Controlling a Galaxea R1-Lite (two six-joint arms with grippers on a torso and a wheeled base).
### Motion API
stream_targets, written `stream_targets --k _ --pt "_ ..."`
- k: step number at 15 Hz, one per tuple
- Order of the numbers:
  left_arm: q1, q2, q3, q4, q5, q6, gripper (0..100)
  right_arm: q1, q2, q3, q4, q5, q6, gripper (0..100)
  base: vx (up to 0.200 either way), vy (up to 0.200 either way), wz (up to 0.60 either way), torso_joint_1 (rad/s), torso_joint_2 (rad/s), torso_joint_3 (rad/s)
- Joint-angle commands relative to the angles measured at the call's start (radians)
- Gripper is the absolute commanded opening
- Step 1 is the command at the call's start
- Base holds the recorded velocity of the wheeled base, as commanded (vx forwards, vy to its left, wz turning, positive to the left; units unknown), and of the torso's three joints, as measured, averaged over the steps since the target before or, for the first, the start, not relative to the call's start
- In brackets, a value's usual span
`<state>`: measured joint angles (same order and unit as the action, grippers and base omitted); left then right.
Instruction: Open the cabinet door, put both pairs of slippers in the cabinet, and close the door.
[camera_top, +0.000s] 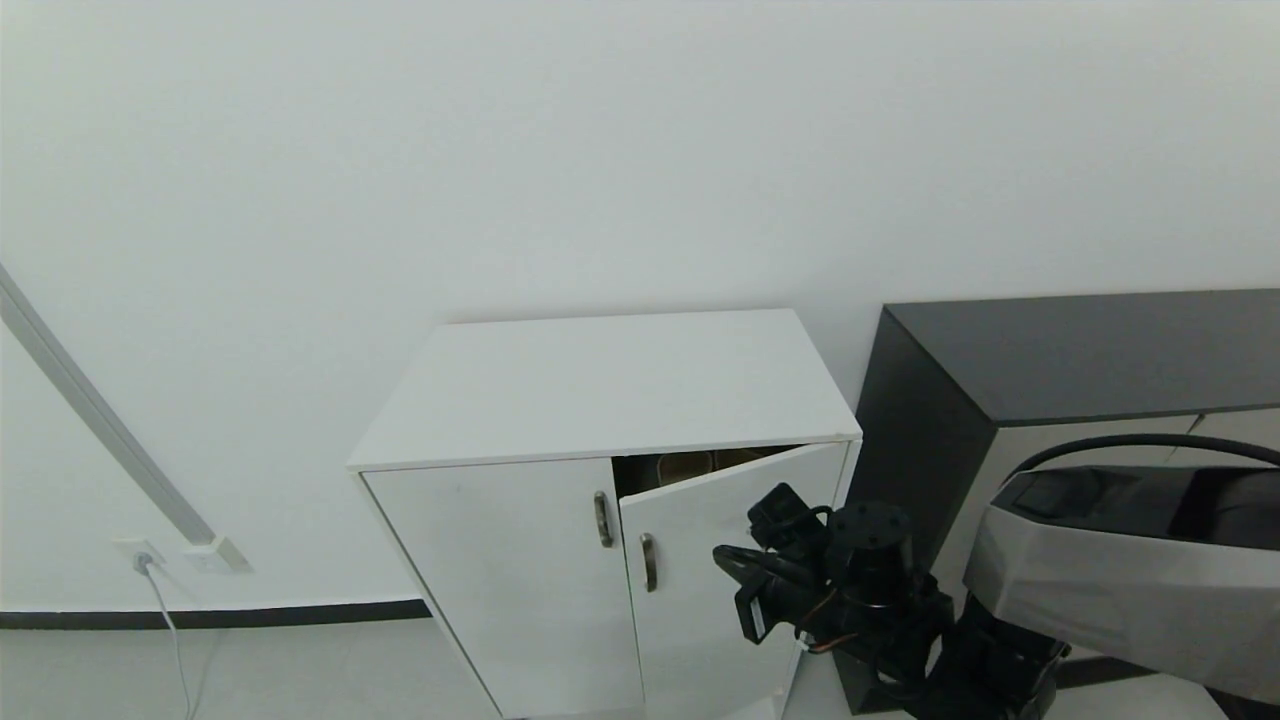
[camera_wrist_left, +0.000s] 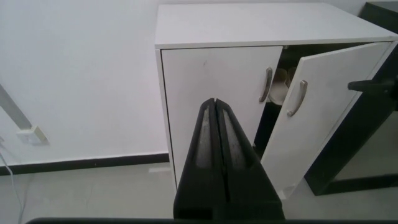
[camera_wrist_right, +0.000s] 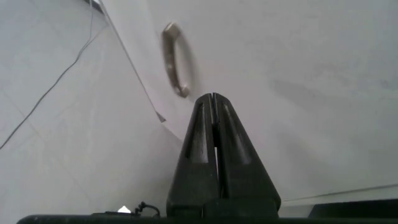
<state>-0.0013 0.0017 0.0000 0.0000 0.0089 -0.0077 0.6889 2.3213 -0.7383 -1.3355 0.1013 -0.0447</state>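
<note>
The white cabinet stands against the wall with two doors. Its left door is closed and its right door stands ajar, the handle on its inner edge. Through the gap at the top I see brownish slippers inside, also visible as slippers from the left wrist. My right gripper is shut and empty, its tip right at the ajar door's outer face, a short way from the handle. My left gripper is shut and empty, held back from the cabinet's front.
A dark sideboard stands close to the cabinet's right side. A wall socket with a cable and a slanted conduit strip are on the wall to the left. Bare floor lies before the cabinet.
</note>
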Motion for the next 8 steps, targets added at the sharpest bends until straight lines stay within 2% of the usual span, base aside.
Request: stream_targets --k 1,8 --pt "0.000 0.000 0.000 0.000 0.000 0.000 0 -0.020 0.033 -0.061 0.035 0.000 0.000 0 0.000 0.000 0.00 0.000 0.00 0.000" --pt "0.000 0.000 0.000 0.000 0.000 0.000 0 -0.055 0.035 -0.164 0.136 0.000 0.002 0 0.000 0.000 0.00 0.000 0.00 0.000"
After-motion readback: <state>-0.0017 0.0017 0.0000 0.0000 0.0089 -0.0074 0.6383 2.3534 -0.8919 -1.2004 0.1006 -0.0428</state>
